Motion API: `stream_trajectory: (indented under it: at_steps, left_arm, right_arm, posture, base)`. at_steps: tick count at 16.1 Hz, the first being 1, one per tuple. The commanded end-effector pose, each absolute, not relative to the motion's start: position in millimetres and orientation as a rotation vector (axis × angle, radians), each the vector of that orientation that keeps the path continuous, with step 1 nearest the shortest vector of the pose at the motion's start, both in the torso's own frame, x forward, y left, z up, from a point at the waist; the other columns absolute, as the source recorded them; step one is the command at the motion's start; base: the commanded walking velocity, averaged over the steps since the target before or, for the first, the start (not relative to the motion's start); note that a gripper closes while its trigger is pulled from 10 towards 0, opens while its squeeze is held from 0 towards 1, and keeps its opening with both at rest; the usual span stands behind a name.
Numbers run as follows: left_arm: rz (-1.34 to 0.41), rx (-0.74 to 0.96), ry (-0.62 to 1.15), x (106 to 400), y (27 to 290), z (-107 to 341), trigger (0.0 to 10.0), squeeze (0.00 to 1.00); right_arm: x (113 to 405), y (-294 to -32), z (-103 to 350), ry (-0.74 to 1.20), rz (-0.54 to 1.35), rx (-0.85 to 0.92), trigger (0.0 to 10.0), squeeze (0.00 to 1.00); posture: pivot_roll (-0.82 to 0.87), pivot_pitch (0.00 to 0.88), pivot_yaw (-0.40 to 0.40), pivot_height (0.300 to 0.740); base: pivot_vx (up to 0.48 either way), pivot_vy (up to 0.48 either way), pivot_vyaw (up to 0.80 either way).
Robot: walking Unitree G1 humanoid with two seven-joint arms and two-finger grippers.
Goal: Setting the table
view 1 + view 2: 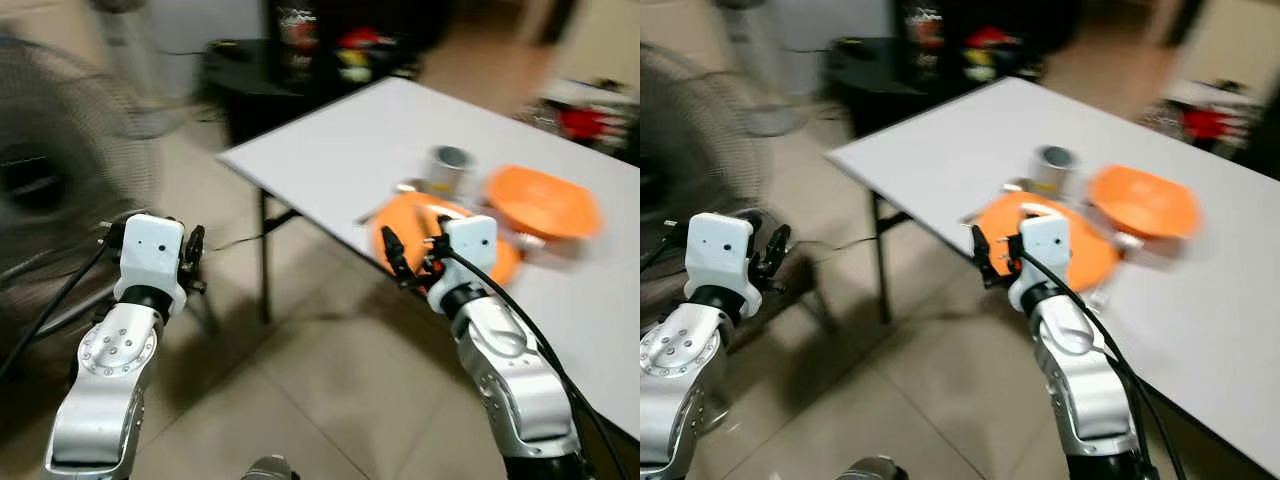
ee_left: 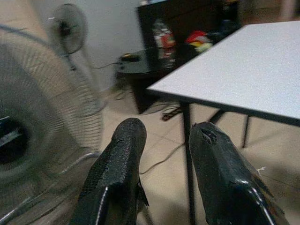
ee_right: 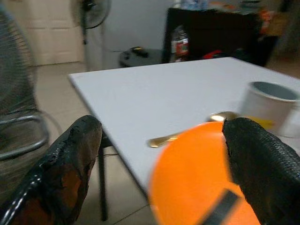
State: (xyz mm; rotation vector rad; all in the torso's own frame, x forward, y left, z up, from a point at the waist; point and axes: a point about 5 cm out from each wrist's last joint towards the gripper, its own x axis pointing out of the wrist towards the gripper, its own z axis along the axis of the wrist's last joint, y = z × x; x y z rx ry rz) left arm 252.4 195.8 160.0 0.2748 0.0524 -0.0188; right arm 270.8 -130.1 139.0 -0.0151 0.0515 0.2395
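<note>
No text, label, brand, number or sign can be read anywhere in these pictures. The bottle (image 1: 297, 38) on the dark shelf in the upper middle of the head views carries a red and dark label, but blur leaves its print illegible. The same bottle (image 2: 163, 36) in the left wrist view shows only patches of red and white. The white cup (image 3: 271, 106) at the right of the right wrist view has a yellow patch on the side facing the camera. The orange plate (image 3: 197, 178) shows a dark stripe, and the orange bowl (image 1: 541, 203) on the tabletop (image 1: 350, 140) bears no markings that can be made out.
</note>
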Motion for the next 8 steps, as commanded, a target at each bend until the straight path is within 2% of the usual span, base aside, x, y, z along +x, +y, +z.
stream_trajectory:
  at_steps: [1, 3, 8]
  left_arm:
    - [-0.020, 0.270, 0.071, 254.3, 195.4, 158.6, 10.0, 0.00]
    - [-0.073, 0.252, 0.098, 252.5, 191.0, 156.9, 10.0, 0.00]
    - [-0.065, 0.254, 0.110, 252.0, 189.9, 154.8, 10.0, 0.00]
  right_arm:
    - [267.1, -128.9, 140.0, 0.058, 0.251, -0.002, 10.0, 0.68]
    - [263.5, -128.3, 137.1, 0.078, 0.253, 0.016, 10.0, 0.68]
    - [260.7, -129.4, 134.0, 0.089, 0.237, 0.023, 10.0, 0.71]
  posture:
    - [0.18, 0.000, -0.017, 0.740]
    - [0.17, 0.000, -0.014, 0.740]
    - [0.16, 0.000, 0.002, 0.740]
  base:
    - [0.000, 0.000, 0.80]
    - [0.000, 0.000, 0.80]
    - [0.000, 0.000, 0.80]
